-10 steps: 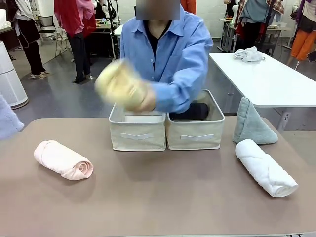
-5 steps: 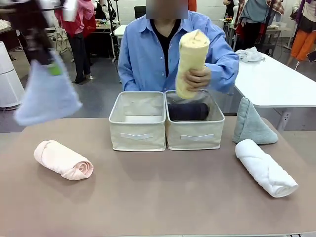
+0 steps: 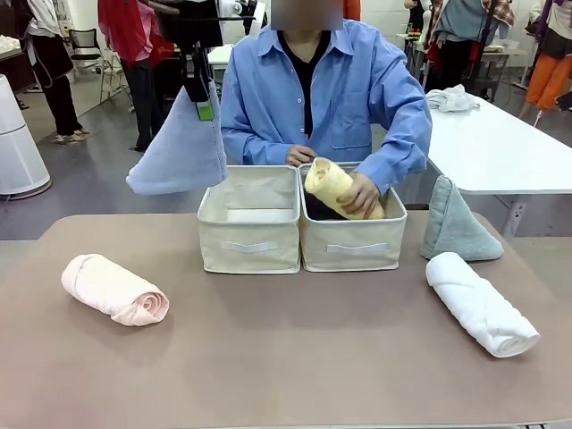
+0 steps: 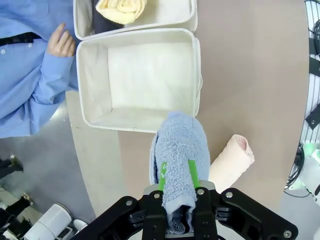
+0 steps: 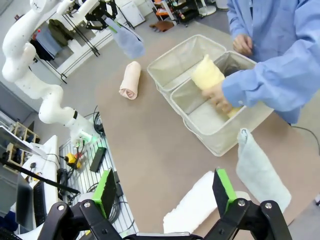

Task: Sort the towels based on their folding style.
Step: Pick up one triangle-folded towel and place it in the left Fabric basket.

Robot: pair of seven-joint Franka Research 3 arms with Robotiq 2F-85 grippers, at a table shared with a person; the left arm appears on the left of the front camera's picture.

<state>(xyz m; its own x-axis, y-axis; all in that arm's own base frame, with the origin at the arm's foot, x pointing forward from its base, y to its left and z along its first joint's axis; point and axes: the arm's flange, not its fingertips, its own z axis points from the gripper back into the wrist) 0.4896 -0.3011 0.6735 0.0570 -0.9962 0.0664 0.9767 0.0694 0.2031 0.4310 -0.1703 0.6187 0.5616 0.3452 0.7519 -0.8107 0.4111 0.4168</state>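
My left gripper [image 3: 200, 89] hangs high over the table's far left, shut on the tip of the pale blue cone towel [image 3: 179, 147]; in its wrist view this gripper [image 4: 177, 172] and the blue cone [image 4: 177, 150] hover by the near rim of the empty left basket [image 4: 197, 75]. A person's hand presses the yellow roll [image 3: 332, 186] into the right basket [image 3: 353, 248], on top of the dark grey roll [image 4: 100, 20]. The pink roll [image 3: 114, 289] lies front left. At the right are the white roll [image 3: 481, 304] and the grey-green cone [image 3: 456, 222]. My right gripper [image 5: 165, 192] is open, held high and pointing towards the white roll [image 5: 192, 207].
The two beige baskets stand side by side at the far middle of the brown table [image 3: 286, 357], the left basket [image 3: 248, 239] holding nothing. The person in a blue shirt [image 3: 331, 98] leans over them. A white table [image 3: 500, 143] with a cloth lump stands behind right.
My left arm has swung the pale blue cone in from the far left towards the left basket. The person has brought the yellow roll down into the right basket.
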